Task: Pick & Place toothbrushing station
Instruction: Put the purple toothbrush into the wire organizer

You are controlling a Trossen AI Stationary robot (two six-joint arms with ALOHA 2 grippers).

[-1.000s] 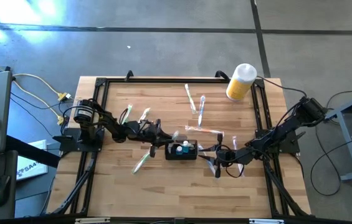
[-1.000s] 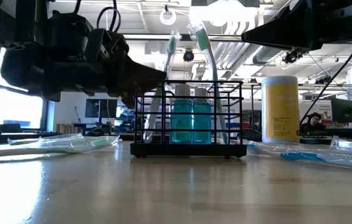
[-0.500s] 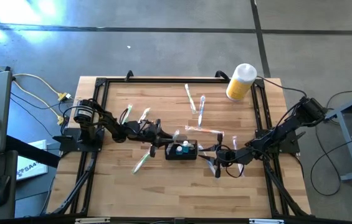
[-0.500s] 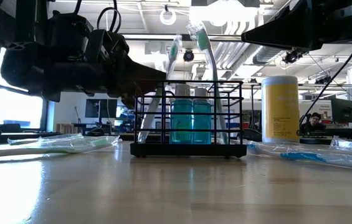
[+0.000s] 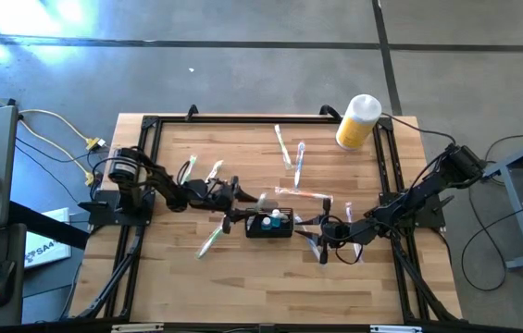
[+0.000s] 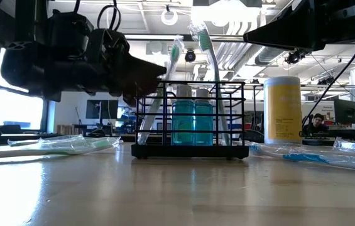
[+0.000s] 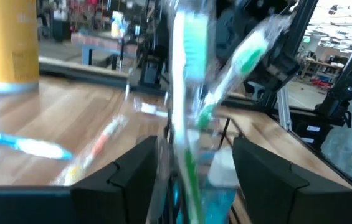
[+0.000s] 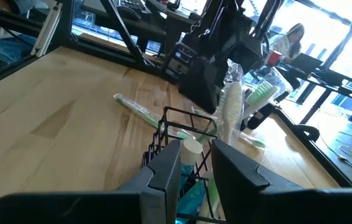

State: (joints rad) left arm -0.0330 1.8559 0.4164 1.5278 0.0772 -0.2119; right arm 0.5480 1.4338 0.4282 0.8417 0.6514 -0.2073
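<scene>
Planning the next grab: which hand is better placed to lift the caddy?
Left, probably: the left hand is at the caddy, open around a wrapped toothbrush standing in it. The right hand sits beside it.

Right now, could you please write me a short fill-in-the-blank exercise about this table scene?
1. The black wire caddy holds two ____ bottles.
2. The cylinder with the white cap is ____.
3. The left gripper has its fingers around a wrapped ____.

Missing words: blue; yellow; toothbrush

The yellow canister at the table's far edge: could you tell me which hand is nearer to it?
Right. The right hand sits beside the black caddy, on the yellow canister side; the left hand is at the caddy's opposite end, farther away.
</scene>
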